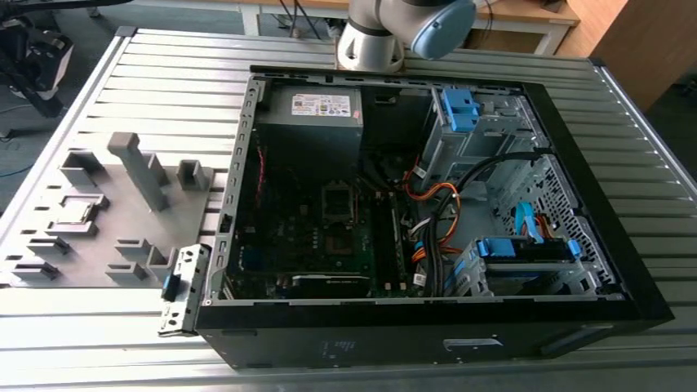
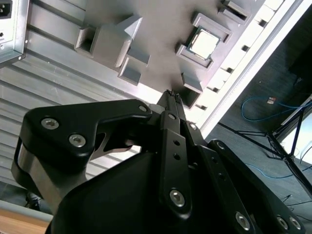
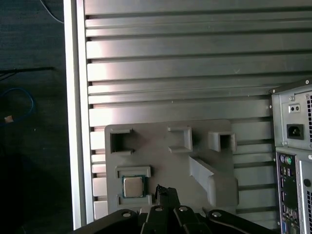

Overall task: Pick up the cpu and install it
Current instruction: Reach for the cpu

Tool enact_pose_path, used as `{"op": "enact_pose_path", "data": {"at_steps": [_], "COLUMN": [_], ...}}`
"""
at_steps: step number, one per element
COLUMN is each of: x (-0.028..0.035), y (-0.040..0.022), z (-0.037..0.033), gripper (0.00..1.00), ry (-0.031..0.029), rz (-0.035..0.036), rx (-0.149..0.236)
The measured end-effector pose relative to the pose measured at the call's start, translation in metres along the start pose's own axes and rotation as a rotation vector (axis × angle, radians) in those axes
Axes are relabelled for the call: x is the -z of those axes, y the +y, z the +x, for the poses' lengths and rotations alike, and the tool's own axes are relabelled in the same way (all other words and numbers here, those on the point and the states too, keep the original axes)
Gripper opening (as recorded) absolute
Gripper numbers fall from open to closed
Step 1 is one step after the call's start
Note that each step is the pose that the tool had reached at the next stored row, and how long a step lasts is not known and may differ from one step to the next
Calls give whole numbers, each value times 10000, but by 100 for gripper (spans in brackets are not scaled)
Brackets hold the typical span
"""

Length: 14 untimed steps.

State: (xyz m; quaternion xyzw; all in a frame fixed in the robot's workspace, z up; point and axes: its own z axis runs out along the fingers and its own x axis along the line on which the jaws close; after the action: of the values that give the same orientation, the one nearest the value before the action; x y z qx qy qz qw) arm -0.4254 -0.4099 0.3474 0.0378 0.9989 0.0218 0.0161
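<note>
A ribbed, silver metal tabletop [image 1: 163, 57] of long parallel slats fills the workspace, its ridges catching pale glare from overhead light. Beyond its far edge in the exterior view stands a light wooden desk [image 1: 523, 11] on white legs, and at the exterior view's right a wood-panelled cabinet [image 1: 642, 45] rises beside it. The floor [image 1: 185, 12] around the bench is dark grey-blue. In the first wrist view a loose blue cable [image 3: 24, 97] curls across that floor just off the tabletop's edge; in the second wrist view the thin black legs of a stand [image 2: 287, 146] cross the floor near a bright patch of light.
</note>
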Motion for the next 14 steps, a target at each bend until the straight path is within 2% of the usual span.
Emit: {"op": "enact_pose_path", "data": {"at_steps": [4, 9, 14], "x": [-18, -88, -134], "y": [-103, -207, -250], "z": [-4, -4, 6], "gripper": [11, 11, 11], "ry": [-1, 0, -3], "rz": [-1, 0, -2], "rx": [0, -2, -3]}}
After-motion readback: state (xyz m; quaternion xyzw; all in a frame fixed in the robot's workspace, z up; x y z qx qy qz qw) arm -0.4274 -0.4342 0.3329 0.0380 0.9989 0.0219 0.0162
